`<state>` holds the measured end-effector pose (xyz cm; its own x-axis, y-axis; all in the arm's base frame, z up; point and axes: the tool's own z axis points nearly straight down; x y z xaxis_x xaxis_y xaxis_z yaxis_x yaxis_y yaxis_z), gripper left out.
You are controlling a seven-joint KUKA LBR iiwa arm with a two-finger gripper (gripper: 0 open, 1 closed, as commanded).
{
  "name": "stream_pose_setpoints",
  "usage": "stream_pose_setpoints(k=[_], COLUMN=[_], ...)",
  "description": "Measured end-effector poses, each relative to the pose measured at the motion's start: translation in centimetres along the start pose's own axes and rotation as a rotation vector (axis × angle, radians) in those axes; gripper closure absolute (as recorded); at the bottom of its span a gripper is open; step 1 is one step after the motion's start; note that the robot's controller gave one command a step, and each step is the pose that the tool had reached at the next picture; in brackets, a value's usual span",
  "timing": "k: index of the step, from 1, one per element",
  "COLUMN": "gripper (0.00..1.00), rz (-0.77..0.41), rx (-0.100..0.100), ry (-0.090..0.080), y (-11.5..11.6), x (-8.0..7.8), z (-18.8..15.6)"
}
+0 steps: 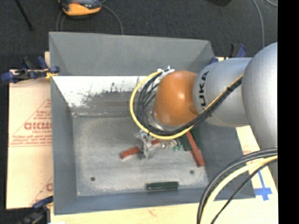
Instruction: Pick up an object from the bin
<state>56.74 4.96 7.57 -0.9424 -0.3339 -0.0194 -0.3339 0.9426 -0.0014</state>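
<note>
The pincer [146, 148] is seen low over the floor of the grey metal bin [93, 139], a little right of the floor's middle, where it hangs beneath the rounded orange cover [174, 99] of the wrist. Whether it is released or clenched cannot be told, as its metal parts are crowded together under the cover. Nothing can be made out as grasped.

Just to the left of the pincer, a small flat red piece [128, 153] is found lying on the bin floor, slightly slanted, with its right end reaching up to the pincer; whether the two are touching cannot be told. Just to the right of the pincer, a small green thing [179, 146] is partly hidden under the wrist. Beside that, a long reddish-brown bar [196, 150] is laid slantwise near the bin's right wall, its upper end covered by the arm [233, 92]. Well apart from these, a dark, narrow bar [162, 186] is set flat along the foot of the bin's near wall. Apart from the small red piece, the left half of the floor is taken up only by bare, scuffed metal.

A loop of yellow and black cables [134, 111] is carried round the left side of the orange cover. The silver arm is brought in from the right, over the bin's right rim.
</note>
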Motion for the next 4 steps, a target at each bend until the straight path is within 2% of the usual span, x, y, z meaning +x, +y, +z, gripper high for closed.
stream_pose_setpoints(k=[1,2,3,4], gripper=[0.00,1.00,1.00,1.00], rz=[0.002,0.005,0.006,0.039], rx=[-0.002,-0.002,-0.002,0.003], ry=[0.013,0.015,0.015,0.006], y=[0.0,0.0,0.0,0.2], x=[0.4,0.5,0.5,-1.1], z=[0.4,0.5,0.5,-18.6])
